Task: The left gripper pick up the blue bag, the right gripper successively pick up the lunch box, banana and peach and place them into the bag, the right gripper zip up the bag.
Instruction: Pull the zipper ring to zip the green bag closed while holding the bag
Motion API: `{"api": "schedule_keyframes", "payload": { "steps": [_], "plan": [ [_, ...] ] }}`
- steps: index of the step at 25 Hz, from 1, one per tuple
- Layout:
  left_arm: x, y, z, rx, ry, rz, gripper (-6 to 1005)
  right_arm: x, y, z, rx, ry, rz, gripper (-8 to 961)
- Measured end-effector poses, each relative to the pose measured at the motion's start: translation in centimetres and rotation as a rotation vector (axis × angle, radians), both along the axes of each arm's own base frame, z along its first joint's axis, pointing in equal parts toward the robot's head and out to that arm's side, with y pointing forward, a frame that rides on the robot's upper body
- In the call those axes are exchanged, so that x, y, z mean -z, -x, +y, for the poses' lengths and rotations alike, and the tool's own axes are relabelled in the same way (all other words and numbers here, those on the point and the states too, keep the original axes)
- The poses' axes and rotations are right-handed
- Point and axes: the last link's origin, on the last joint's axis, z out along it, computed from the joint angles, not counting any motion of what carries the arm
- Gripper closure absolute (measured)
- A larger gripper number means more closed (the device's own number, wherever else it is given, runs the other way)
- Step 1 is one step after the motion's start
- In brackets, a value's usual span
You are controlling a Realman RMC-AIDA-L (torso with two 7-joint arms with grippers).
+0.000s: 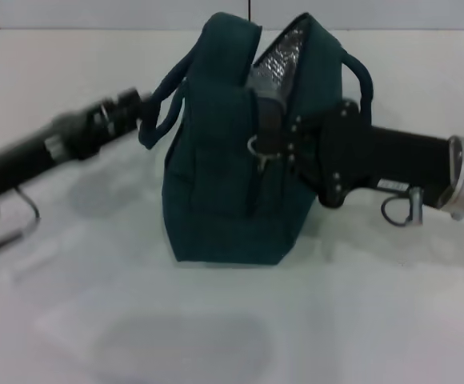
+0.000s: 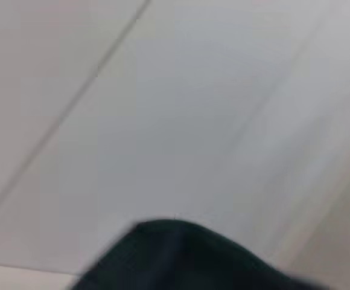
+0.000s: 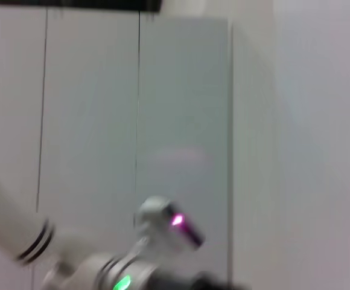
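Note:
The blue bag (image 1: 224, 184) stands upright mid-table, its top partly open and showing silver lining (image 1: 284, 52). My left gripper (image 1: 138, 106) reaches in from the left and is opening beside the bag's left loop handle (image 1: 162, 100). From the right, my right gripper (image 1: 270, 136) is pressed against the bag's upper front, shut at the zipper, with the metal ring pull (image 1: 255, 147) hanging just to the left of it. A strip of the blue bag (image 2: 175, 260) fills the near edge of the left wrist view. The lunch box, banana and peach are out of view.
The white table (image 1: 216, 336) stretches in front of the bag, meeting a pale wall behind. A cable loop (image 1: 400, 210) hangs under the right arm. The right wrist view shows wall panels and the left arm's wrist with its green light (image 3: 122, 283).

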Motion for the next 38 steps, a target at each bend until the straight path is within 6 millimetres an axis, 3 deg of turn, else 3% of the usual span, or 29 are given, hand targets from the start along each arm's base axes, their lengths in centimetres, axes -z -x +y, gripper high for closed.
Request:
{"api": "schedule_keyframes", "payload": {
  "steps": [3, 6, 18, 32, 38],
  "plan": [
    [1.7, 0.7, -3.2, 0.057, -0.027, -0.023, 438, -0.5, 0.9, 0.6, -0.009, -0.022, 0.032, 932],
    [3.2, 1.1, -4.4, 0.054, -0.046, -0.036, 414, -0.7, 2.0, 1.4, -0.027, -0.031, 0.045, 932],
    [7.6, -0.6, -3.2, 0.06, 0.023, -0.002, 390, 0.2, 3.1, 2.8, -0.023, -0.057, -0.005, 933],
    [7.7, -0.1, -3.1, 0.059, 0.017, 0.043, 422, -0.4, 2.9, 3.0, -0.006, -0.079, 0.018, 926],
    [7.1, 0.4, -3.1, 0.052, -0.015, 0.056, 439, -2.7, 1.8, 1.7, -0.01, -0.084, 0.129, 919]
  ]
}}
